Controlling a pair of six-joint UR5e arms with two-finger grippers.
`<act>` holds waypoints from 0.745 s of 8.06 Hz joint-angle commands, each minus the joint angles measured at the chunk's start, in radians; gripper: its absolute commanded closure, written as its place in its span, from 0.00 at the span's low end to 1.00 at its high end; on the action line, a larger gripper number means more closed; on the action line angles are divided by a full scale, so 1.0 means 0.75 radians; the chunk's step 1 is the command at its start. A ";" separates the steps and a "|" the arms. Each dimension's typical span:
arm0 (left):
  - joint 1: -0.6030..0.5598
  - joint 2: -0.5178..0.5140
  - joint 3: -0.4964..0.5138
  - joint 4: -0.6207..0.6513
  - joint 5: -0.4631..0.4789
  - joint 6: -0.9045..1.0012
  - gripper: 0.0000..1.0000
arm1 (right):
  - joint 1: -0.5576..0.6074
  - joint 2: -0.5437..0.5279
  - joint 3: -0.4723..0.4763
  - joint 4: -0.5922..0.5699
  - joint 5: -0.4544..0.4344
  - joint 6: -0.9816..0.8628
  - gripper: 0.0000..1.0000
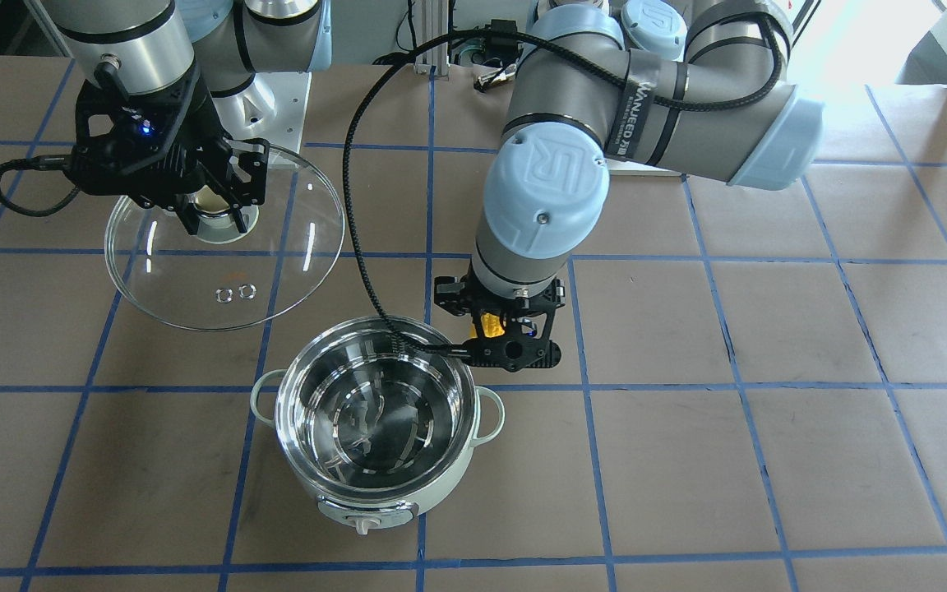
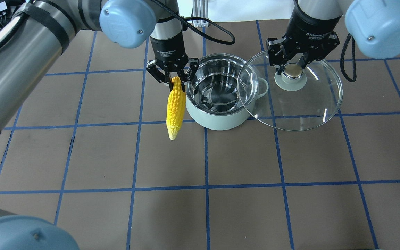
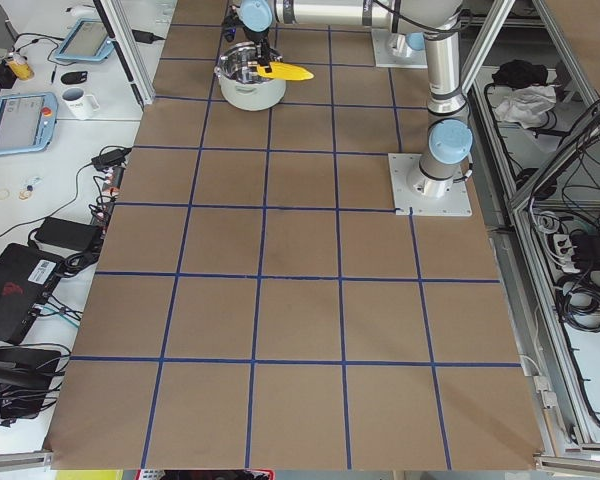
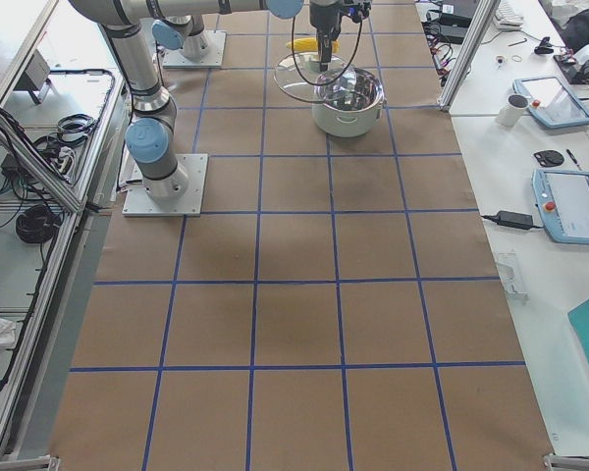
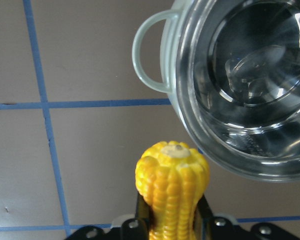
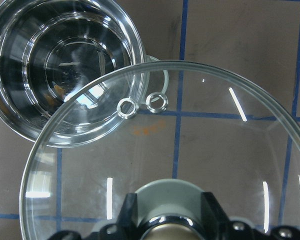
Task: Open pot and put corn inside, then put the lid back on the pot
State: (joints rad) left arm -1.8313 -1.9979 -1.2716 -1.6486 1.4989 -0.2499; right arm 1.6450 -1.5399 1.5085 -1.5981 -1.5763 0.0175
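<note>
The mint-green pot point(image 2: 217, 119) stands open, its steel inside empty; it also shows in the front view point(image 1: 441, 485). My left gripper point(image 2: 175, 80) is shut on the thick end of the yellow corn point(image 2: 176, 106), which hangs point-down just outside the pot's left rim. The left wrist view shows the corn point(image 5: 171, 190) beside the pot's loop handle point(image 5: 145, 55). My right gripper point(image 2: 292, 71) is shut on the knob of the glass lid point(image 2: 300, 104) and holds it raised to the pot's right, its edge overlapping the pot's rim. The lid's two vent rings point(image 6: 140, 104) show in the right wrist view.
The table is brown paper with a blue tape grid point(image 2: 205, 187). The left arm's black cable point(image 1: 358, 230) loops over the pot's far side. Both arm bases stand at the table's back edge. Tables with tablets and a mug point(image 4: 515, 108) lie beyond the table's edge.
</note>
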 commanded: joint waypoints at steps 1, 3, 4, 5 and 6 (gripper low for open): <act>-0.076 -0.122 0.137 0.032 -0.039 -0.080 1.00 | 0.005 -0.004 0.001 -0.015 0.001 -0.005 0.66; -0.074 -0.185 0.261 0.069 -0.100 -0.080 1.00 | 0.001 -0.002 0.001 -0.007 -0.009 -0.007 0.66; -0.074 -0.224 0.339 0.071 -0.105 -0.080 1.00 | -0.001 -0.002 0.001 -0.007 -0.021 -0.007 0.66; -0.074 -0.256 0.398 0.069 -0.121 -0.080 1.00 | -0.001 -0.002 0.003 -0.004 -0.019 -0.007 0.66; -0.074 -0.289 0.425 0.081 -0.129 -0.080 1.00 | 0.003 -0.004 0.005 -0.006 -0.017 -0.005 0.66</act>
State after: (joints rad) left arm -1.8866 -2.1686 -1.0155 -1.5971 1.4169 -0.3096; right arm 1.6454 -1.5419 1.5103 -1.6026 -1.5887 0.0125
